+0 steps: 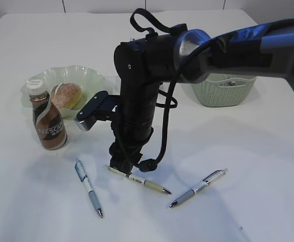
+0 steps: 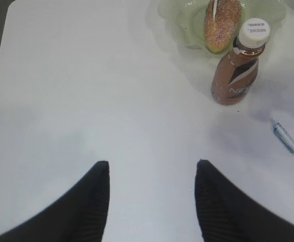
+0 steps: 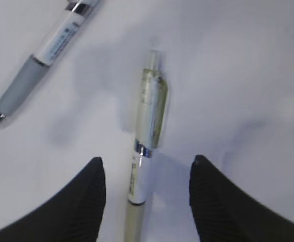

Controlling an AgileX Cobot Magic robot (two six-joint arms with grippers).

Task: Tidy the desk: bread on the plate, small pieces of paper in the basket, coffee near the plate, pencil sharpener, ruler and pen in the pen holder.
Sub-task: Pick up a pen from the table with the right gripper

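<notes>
My right gripper (image 1: 122, 166) (image 3: 147, 160) reaches across the middle and points down at the table. It is open and straddles the left end of an olive pen (image 1: 143, 181) (image 3: 148, 126), with a gap on each side of the pen. A grey-grip pen (image 1: 199, 187) (image 3: 41, 55) lies to its right and a blue pen (image 1: 88, 187) (image 2: 288, 143) to its left. The bread (image 1: 66, 96) (image 2: 220, 22) sits on the green plate (image 1: 89, 75) (image 2: 179, 20). The coffee bottle (image 1: 49, 121) (image 2: 237, 65) stands upright beside the plate. My left gripper (image 2: 153, 163) hangs open over bare table. Pen holder, ruler and pencil sharpener are out of view.
A pale green basket (image 1: 222, 91) stands at the back right, behind my right arm. The arm's black wrist camera (image 1: 91, 112) sticks out toward the bottle. The table's left edge (image 2: 1, 60) runs well away from my left gripper.
</notes>
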